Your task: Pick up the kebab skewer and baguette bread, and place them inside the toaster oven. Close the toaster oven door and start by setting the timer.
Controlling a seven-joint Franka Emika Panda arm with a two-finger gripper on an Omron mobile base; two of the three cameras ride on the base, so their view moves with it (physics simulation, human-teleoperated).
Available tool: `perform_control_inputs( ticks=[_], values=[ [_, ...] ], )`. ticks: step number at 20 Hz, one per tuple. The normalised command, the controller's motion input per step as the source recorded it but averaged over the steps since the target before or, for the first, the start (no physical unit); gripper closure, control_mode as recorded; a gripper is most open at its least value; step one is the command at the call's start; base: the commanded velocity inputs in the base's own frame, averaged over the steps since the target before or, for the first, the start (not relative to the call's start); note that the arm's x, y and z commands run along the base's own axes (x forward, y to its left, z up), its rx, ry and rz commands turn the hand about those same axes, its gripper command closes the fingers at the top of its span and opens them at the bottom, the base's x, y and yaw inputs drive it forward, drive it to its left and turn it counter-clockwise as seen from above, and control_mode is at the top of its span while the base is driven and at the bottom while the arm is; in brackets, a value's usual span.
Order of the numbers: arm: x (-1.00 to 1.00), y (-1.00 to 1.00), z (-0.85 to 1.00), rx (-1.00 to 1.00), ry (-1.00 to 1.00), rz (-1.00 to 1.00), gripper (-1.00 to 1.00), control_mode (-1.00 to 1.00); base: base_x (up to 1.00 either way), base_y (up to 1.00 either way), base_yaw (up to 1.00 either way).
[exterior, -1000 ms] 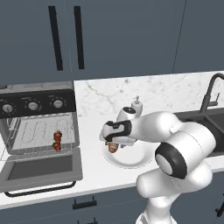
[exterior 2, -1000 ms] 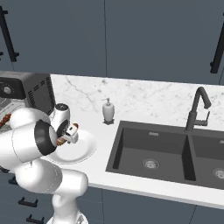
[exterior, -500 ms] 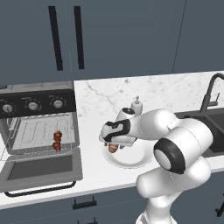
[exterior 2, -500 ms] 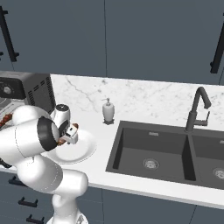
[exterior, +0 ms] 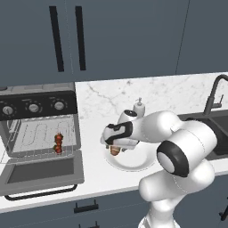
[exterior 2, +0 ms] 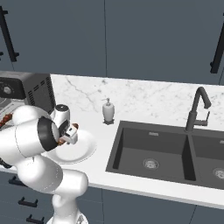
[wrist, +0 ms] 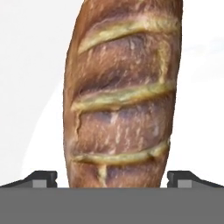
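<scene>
The baguette bread (wrist: 120, 94) lies on a white plate (exterior: 136, 164) on the counter, its scored golden-brown crust close under the hand. My gripper (wrist: 112, 179) is open and low over the loaf, with one fingertip (wrist: 41, 178) on each side of its near end, apart from the crust. From the left base the gripper (exterior: 116, 143) covers most of the baguette bread (exterior: 115, 151). The kebab skewer (exterior: 58, 143) rests on the wire rack inside the toaster oven (exterior: 38, 107). The toaster oven door (exterior: 40, 173) hangs open, flat towards the front.
A soap dispenser (exterior: 139, 107) stands behind the plate by the wall. To the right lie a dark double sink (exterior 2: 153, 151) and a black faucet (exterior 2: 197, 109). Dark cabinets hang above the marble counter (exterior: 178, 93).
The arm has shifted only slightly over the plate. The jaws stay wide and the baguette has not moved.
</scene>
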Motion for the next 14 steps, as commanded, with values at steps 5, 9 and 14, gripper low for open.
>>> perform_control_inputs(
  ticks=[5,9,14],
  values=[
    [-0.14,0.15,0.0,0.04,0.0,-0.05,-1.0,-1.0,0.0,0.0,0.0],
    [-0.02,0.09,0.0,0.0,0.0,-0.04,-1.0,-1.0,0.0,0.0,0.0],
    [0.01,0.06,-0.04,0.0,0.01,-0.01,1.0,-1.0,0.0,0.0,0.0]
  ],
)
